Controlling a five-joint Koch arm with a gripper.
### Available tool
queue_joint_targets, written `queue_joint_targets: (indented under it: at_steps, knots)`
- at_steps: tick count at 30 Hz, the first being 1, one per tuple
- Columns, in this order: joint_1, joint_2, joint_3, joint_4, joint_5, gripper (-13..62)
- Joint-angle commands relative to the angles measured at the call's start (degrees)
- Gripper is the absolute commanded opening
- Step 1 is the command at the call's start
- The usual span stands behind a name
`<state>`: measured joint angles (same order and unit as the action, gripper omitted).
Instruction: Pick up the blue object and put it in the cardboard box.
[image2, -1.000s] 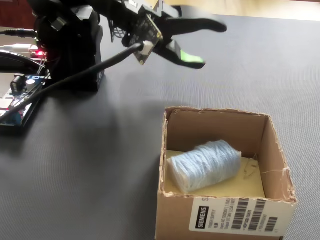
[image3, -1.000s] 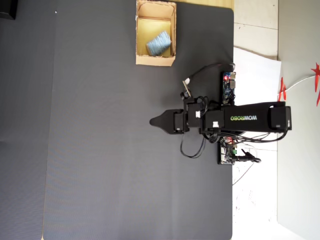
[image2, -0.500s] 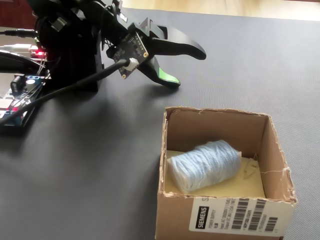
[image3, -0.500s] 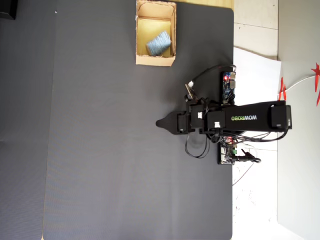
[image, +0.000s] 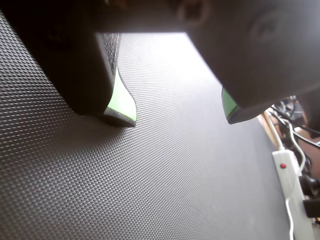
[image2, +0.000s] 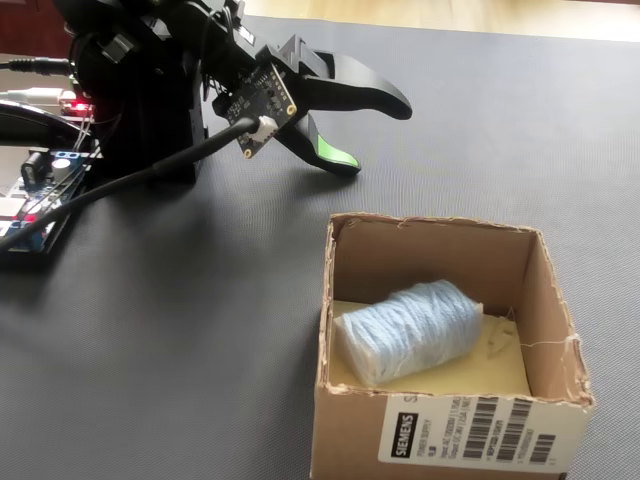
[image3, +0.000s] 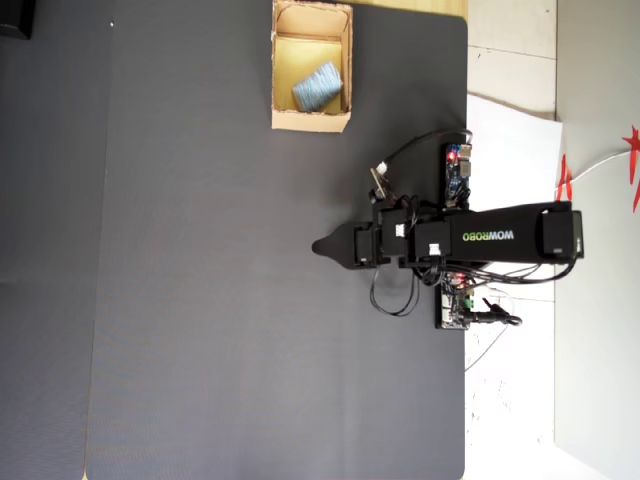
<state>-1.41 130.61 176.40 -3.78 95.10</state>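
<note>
Pale blue and ribbed like wound yarn, the blue object (image2: 408, 331) looks soft and light. By my judgement it would squash rather than slip under a squeeze, and the safest hold is across its short middle, not on the loose ends. It lies on its side inside the cardboard box (image2: 545, 290), toward the left wall in the fixed view, so judging by how things lie the placing is done.

Going left to right in the fixed view: the arm's base and circuit boards sit at the left edge, then the end effector (image2: 372, 133), jaws spread and holding nothing, hanging just above the dark mat (image2: 180, 330) on the bench, well apart from the box at the lower right.

The wrist view shows what the others cannot: clear mat between the two green-padded fingertips (image: 120, 102), which confirms the spread and the empty hold. The box and bundle are out of its frame. The overhead view shows the layout instead, with the box (image3: 310, 122) at the mat's top edge, the bundle (image3: 318, 87) against its right-hand side, and the end effector (image3: 322, 246) pointing left, but there the jaws overlap.
</note>
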Motion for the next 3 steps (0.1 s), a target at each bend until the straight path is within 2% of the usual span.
queue_joint_targets:
  at_steps: [1, 3]
  knots:
    - [0.0, 5.01, 2.29, 6.06, 0.88, 34.3]
    - [0.0, 5.01, 2.29, 6.06, 0.88, 34.3]
